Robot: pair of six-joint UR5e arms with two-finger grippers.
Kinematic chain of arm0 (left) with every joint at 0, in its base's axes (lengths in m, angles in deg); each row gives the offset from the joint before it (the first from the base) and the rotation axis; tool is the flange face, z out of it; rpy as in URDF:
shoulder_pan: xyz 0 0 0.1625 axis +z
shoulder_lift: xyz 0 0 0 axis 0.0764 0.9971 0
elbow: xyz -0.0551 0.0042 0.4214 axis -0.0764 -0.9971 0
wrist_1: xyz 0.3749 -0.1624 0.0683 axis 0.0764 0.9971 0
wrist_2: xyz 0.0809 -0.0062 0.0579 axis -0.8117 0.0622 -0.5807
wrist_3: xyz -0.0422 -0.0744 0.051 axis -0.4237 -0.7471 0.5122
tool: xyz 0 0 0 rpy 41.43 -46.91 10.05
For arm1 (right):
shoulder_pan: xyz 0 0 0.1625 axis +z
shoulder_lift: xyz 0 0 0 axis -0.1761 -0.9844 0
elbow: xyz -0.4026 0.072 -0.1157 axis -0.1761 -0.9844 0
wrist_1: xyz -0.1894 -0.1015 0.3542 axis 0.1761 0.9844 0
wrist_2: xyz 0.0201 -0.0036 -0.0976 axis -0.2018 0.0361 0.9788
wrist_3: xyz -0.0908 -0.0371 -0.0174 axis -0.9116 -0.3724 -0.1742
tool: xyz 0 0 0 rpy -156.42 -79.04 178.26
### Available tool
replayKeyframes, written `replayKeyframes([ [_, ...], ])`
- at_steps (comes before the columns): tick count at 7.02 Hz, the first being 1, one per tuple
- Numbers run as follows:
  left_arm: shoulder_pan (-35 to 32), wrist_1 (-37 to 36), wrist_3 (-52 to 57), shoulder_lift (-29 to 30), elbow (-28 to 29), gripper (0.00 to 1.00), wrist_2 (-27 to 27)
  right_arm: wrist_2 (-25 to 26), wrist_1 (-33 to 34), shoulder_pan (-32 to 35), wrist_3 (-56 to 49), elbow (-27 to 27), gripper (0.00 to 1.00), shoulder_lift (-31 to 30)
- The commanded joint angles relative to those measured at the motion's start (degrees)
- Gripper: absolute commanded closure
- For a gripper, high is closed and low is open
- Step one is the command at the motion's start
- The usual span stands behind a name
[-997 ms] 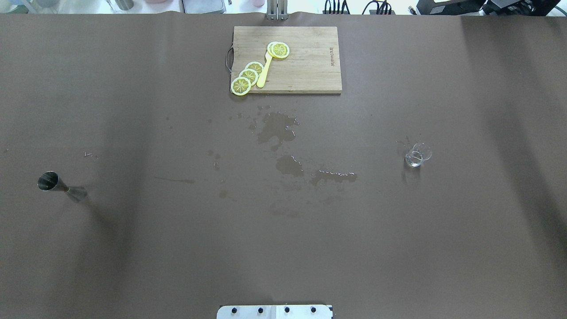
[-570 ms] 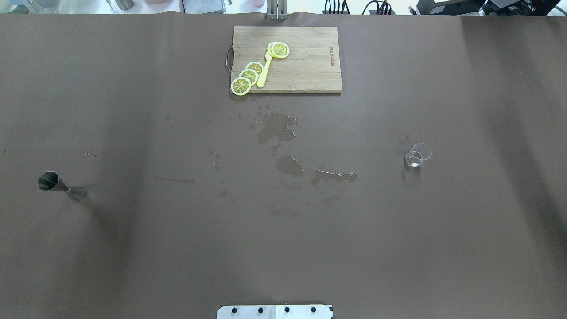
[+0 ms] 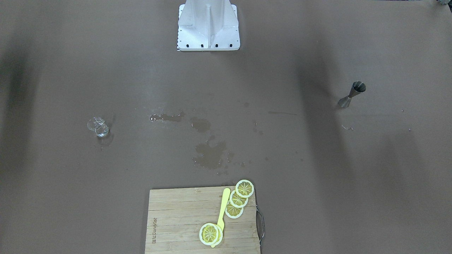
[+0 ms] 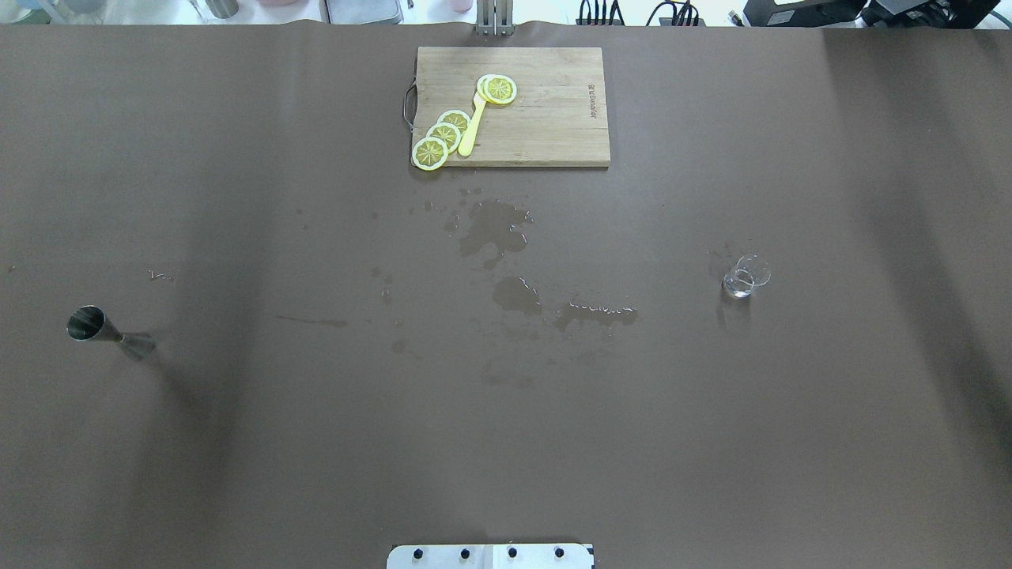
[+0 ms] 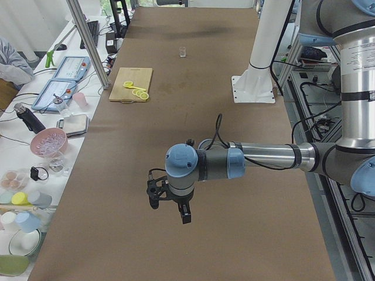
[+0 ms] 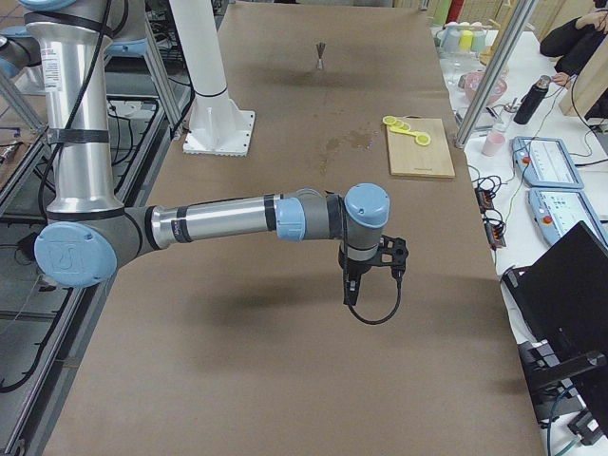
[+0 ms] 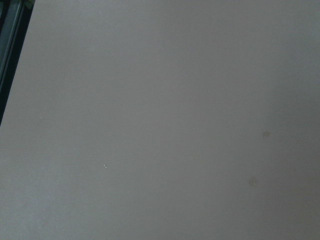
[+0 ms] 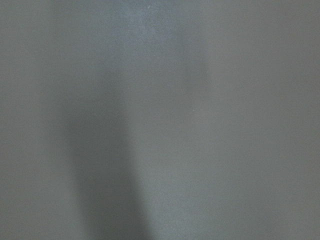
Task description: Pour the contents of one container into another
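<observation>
Nothing moved, cup, jigger apart, left end effector, right end effector open

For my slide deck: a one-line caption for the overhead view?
Steel jigger at left, glass cup at right, wet patches between, lemon slices on cutting board.

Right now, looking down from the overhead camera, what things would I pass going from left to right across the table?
steel jigger → cutting board → glass cup. The wet patches overlap the board's span, so they are left out.
</observation>
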Motion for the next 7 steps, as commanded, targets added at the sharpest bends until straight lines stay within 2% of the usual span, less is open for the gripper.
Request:
replayKeyframes([
  [1,0.00,-0.12,-0.09,0.00,-0.10,0.01,0.07,0.01,-0.03,-0.01,0.00,0.10,0.00,0.06],
  [4,0.18,-0.04,-0.09,0.00,0.08,0.01,0.16,0.01,-0.03,-0.01,-0.08,0.01,0.00,-0.12],
  [7,0.18,-0.21,0.00,-0.79,0.08,0.01,2.62,0.09,-0.03,-0.01,-0.09,0.01,0.00,-0.20],
])
